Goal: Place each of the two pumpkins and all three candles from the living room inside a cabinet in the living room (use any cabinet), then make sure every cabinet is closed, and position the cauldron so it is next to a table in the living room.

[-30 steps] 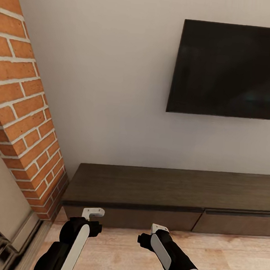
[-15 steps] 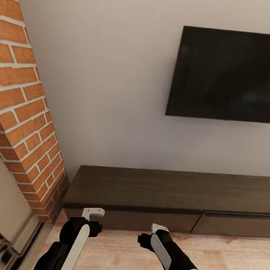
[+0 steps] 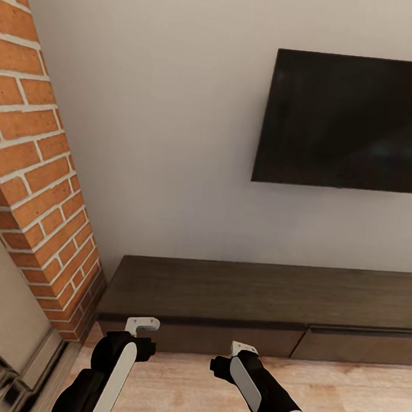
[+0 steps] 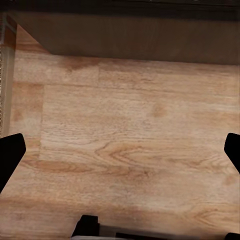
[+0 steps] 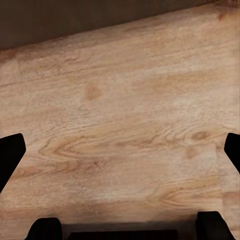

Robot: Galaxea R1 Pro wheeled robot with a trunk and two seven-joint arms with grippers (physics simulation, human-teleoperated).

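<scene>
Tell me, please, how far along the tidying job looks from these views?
Done: the cabinet drawer fronts look shut. In hand: nothing; the left end effector and right end effector are open, over bare plank floor. Left: these views cannot confirm whether the pumpkins, candles and cauldron are handled.

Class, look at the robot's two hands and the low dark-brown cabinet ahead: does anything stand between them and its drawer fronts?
Nothing visible does. The left hand and right hand hang above bare plank floor, and the cabinet sits just beyond, its drawer fronts shut. The brick fireplace stands off to the left, out of the path.
</scene>
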